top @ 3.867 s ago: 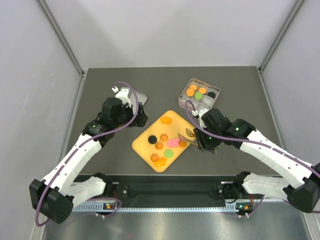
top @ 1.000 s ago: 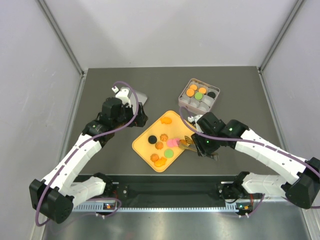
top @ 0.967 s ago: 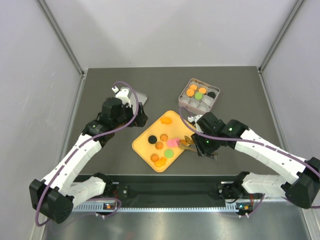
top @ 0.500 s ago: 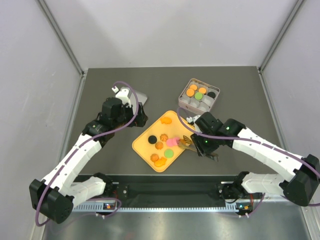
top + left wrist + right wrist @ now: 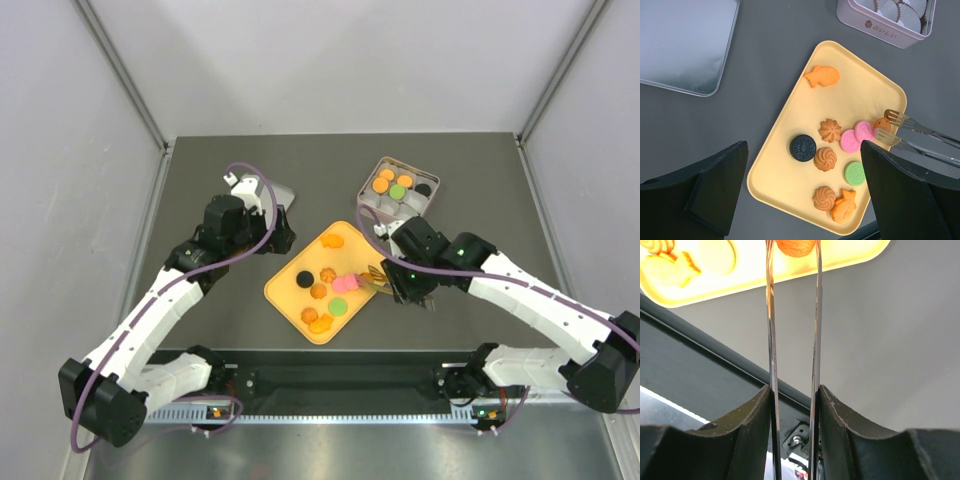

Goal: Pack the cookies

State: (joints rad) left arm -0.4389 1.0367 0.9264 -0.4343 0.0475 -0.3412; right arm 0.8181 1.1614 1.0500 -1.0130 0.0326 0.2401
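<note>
Over the lid [image 5: 682,42] the left pincer [image 5: 281,231] hung open and empty. About ten cookies [image 5: 826,159] lay unpacked on the tray [image 5: 785,130], mid-worktop [image 5: 200,180]. The right pincer [image 5: 792,390] clamped tongs [image 5: 912,134] whose tips bracketed an orange cookie [image 5: 882,123] at the tray's right edge. The tin [image 5: 398,188] held roughly five, so most of the packing seemed undone.

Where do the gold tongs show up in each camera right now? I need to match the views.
Top external: tongs right of centre, tips at the tray's right edge.
Left wrist: tongs entering from the right, tips over the tray's right corner.
Right wrist: tongs centred, two blades running up to an orange cookie.
Shared landmark: the orange tray.
</note>
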